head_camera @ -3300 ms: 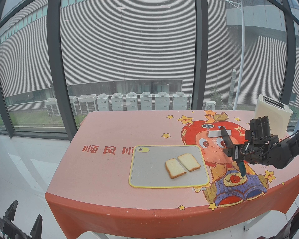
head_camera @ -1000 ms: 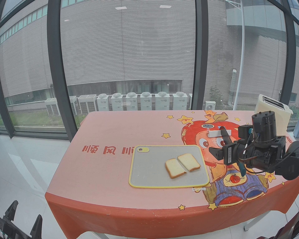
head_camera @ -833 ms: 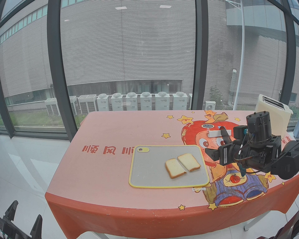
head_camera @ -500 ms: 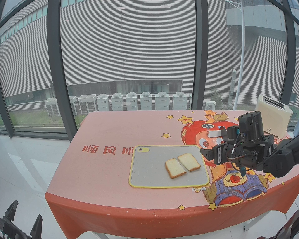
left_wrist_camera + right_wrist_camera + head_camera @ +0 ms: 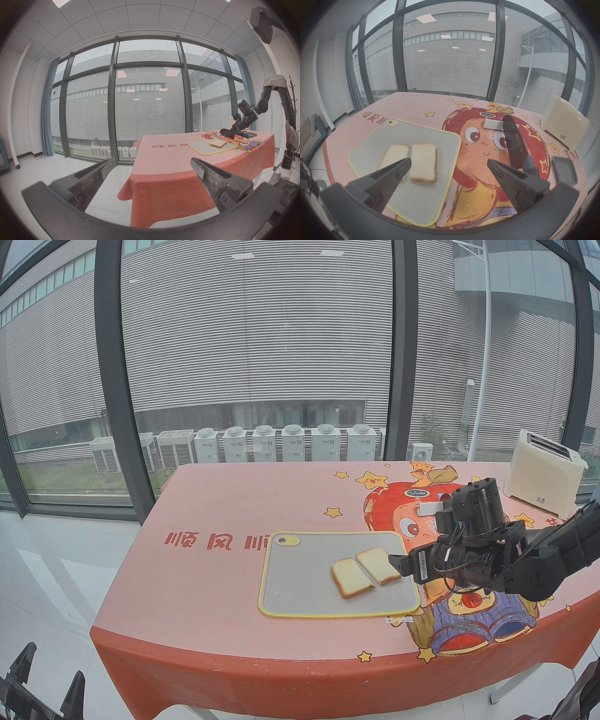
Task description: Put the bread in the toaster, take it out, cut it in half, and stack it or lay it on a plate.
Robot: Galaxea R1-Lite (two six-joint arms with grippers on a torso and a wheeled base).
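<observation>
1. Two fingers of the right claw (image 5: 448, 162) stand spread wide with nothing between them. It hovers over the right edge of the board (image 5: 409, 131), just right of the bread (image 5: 424, 161).
2. Both cut pieces lie flat on the board's right part, close together along the cut: the left half (image 5: 352, 577) and the right half (image 5: 379, 565).
3. From the head view one finger of the right claw (image 5: 403, 565) hides the other, and the arm covers the cloth to the right of the board. How high the fingertips hang above the board is hard to judge.
4. Seen from the right wrist, the knife (image 5: 514, 143) lies on the cloth right of the board, with its dark blade pointing far. Its teal handle end is partly hidden behind a claw finger.
5. The right half sits near the board's right edge. Bare board lies open to the left of the bread, and the table (image 5: 206, 609) has open cloth beyond it on the left and far sides.
6. A dark tray (image 5: 564, 170) lies just right of the knife's handle. A white card (image 5: 430, 509) lies by the knife's far end, and the toaster (image 5: 544, 474) stands at the far right corner, well apart from the bread.
7. The left claw (image 5: 153, 161) is spread and empty, low and well apart from the table. In the head view the frame's near-left corner cuts it off.
</observation>
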